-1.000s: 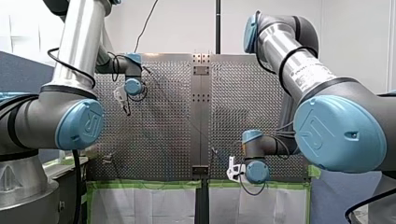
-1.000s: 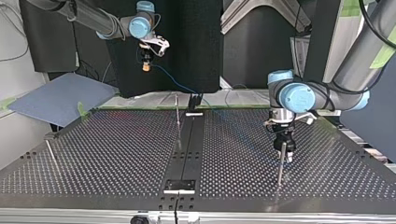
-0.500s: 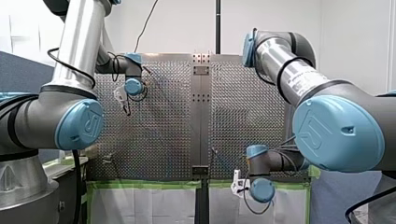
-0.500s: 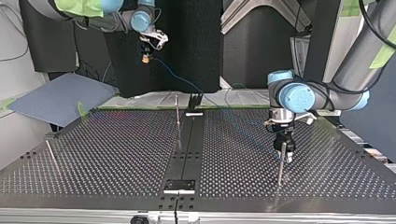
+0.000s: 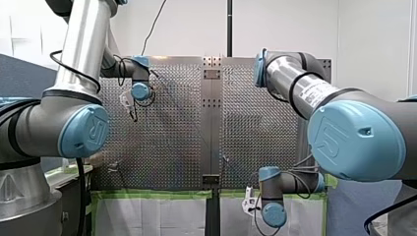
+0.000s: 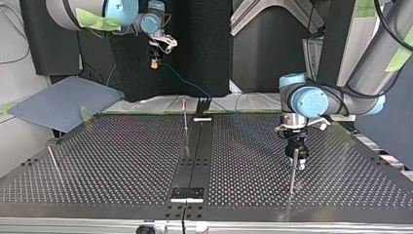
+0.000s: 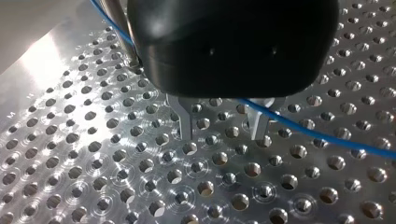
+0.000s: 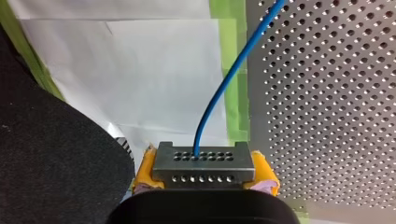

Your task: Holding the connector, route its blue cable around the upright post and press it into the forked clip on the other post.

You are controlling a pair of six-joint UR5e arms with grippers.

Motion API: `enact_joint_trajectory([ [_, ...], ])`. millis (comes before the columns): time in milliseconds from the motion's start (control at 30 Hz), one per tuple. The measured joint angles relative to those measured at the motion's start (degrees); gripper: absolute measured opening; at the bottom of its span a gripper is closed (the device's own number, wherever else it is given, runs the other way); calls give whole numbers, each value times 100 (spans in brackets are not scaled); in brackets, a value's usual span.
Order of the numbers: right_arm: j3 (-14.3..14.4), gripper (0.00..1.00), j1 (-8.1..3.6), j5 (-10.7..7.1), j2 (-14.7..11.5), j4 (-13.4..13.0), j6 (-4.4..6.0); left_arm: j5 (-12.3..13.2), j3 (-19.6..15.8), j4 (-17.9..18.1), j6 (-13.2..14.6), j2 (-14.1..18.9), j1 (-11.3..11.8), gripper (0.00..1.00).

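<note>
My right claw [image 6: 154, 61] is squeezed tight on the connector [image 8: 204, 167], with a yellow pad [image 8: 144, 170] on each side of it. It hangs high in the air, out past the edge of the table [image 6: 122, 161], over white paper [image 8: 154, 70] and a strip of green tape [image 8: 233, 70]. The blue cable [image 8: 224, 84] comes out of the connector and goes back over that edge, down toward the table.

My left claw [image 7: 223, 128] is low over the table, well apart from the right one. Its two metal fingers [image 7: 187, 119] stand apart with nothing between them. The cable runs close by one finger; I cannot tell if they touch. A thin post [image 6: 292, 175] stands just beside this claw. Another post [image 6: 185, 117] stands between the two claws, near the table's middle strip.
</note>
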Motion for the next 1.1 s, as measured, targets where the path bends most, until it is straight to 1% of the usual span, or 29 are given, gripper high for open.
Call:
enact_joint_trajectory([
  [167,-1,0,-8,0,219,-218,-9,0,0,18,3,1,0,60],
  [300,-2,0,-10,-5,455,-454,-11,0,-2,24,3,1,0,60],
  [500,-18,0,-11,-14,736,-736,-11,0,-3,25,3,0,2,60],
  [900,-45,0,-13,-10,1405,-1404,-12,0,-4,26,3,0,3,60],
  [1000,-46,0,-18,-1,1541,-1492,-17,0,-4,26,3,-1,1,60],
  [1100,-46,0,-23,9,1600,-1514,-42,0,-4,26,3,0,0,60],
])
